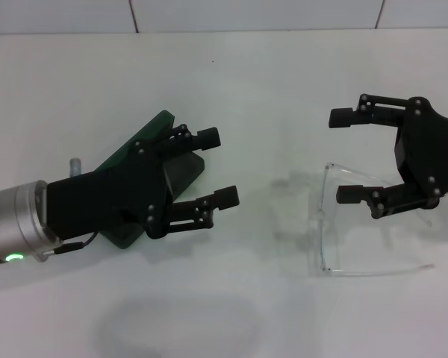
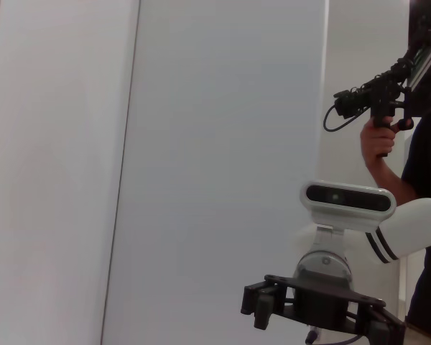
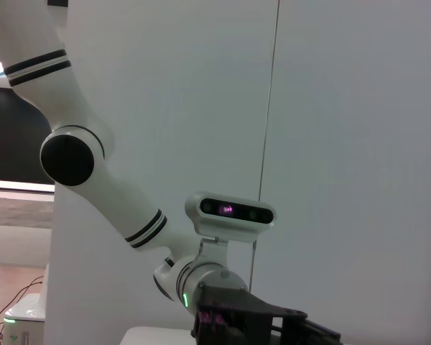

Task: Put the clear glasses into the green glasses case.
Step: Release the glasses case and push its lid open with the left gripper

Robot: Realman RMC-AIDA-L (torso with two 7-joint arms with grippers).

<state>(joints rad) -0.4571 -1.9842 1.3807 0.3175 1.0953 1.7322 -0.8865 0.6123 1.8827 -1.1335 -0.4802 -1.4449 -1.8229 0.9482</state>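
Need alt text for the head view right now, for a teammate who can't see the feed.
On a white table, the clear glasses lie at the right under the open right tool. At the left, the open left tool hovers over the green glasses case, hiding most of it.

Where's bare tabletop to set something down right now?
Bare white table between the dark green oblong glasses case and the clear wraparound plastic glasses, plus the far and near strips. Crowded under the left gripper and right gripper.
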